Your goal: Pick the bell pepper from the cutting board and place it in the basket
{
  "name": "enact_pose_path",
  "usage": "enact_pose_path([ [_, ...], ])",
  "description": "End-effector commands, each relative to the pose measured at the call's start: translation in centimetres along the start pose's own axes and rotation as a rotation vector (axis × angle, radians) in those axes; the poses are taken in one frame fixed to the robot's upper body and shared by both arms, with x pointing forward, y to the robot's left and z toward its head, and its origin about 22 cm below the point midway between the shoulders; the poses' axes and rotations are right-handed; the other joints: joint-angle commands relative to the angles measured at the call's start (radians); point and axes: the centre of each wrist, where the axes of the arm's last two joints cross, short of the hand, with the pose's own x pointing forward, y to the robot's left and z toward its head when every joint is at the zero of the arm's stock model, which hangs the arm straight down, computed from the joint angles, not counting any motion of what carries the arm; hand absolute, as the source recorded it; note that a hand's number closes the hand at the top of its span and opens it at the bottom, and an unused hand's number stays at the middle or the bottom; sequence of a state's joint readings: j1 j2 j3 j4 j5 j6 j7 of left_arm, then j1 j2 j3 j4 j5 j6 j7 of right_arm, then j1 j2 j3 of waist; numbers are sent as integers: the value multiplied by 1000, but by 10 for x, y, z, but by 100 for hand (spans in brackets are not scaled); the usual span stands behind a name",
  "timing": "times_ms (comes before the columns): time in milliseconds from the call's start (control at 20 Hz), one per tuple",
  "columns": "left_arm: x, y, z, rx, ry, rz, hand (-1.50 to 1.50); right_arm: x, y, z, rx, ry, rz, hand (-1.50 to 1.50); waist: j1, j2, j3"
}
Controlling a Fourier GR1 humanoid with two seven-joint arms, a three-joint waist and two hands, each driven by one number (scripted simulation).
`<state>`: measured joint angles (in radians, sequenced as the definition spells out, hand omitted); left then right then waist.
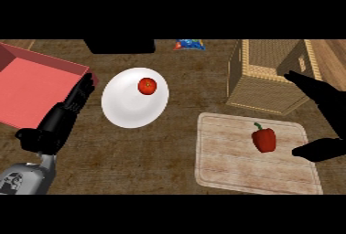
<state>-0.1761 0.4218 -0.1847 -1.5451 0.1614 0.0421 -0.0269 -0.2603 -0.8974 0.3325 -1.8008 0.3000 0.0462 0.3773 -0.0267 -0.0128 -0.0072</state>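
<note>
A red bell pepper (264, 139) with a green stem lies on the pale wooden cutting board (229, 169), toward its right side. Behind the board stands the woven basket (260, 77). My right hand (327, 109) hovers at the right edge, open, its fingers stretched toward the basket's right wall and its thumb low beside the board; the pepper sits a short way left of the thumb, untouched. At the left my left hand (57, 121) rests open, fingers pointing up beside the red box.
A white plate (128, 107) holding a red tomato (147, 85) sits left of centre. A red box (27, 87) fills the left edge. A dark object (118, 45) and a blue-orange packet (189, 44) lie at the back.
</note>
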Motion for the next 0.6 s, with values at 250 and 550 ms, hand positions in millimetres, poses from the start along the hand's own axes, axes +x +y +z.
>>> enact_pose_path([
  [250,4,2,2,-13,-12,14,0,34,-69,31,293,84,54,-150,17,9,6],
  [550,10,3,3,-7,-21,3,0,17,-76,60,263,116,21,-150,16,10,7],
])
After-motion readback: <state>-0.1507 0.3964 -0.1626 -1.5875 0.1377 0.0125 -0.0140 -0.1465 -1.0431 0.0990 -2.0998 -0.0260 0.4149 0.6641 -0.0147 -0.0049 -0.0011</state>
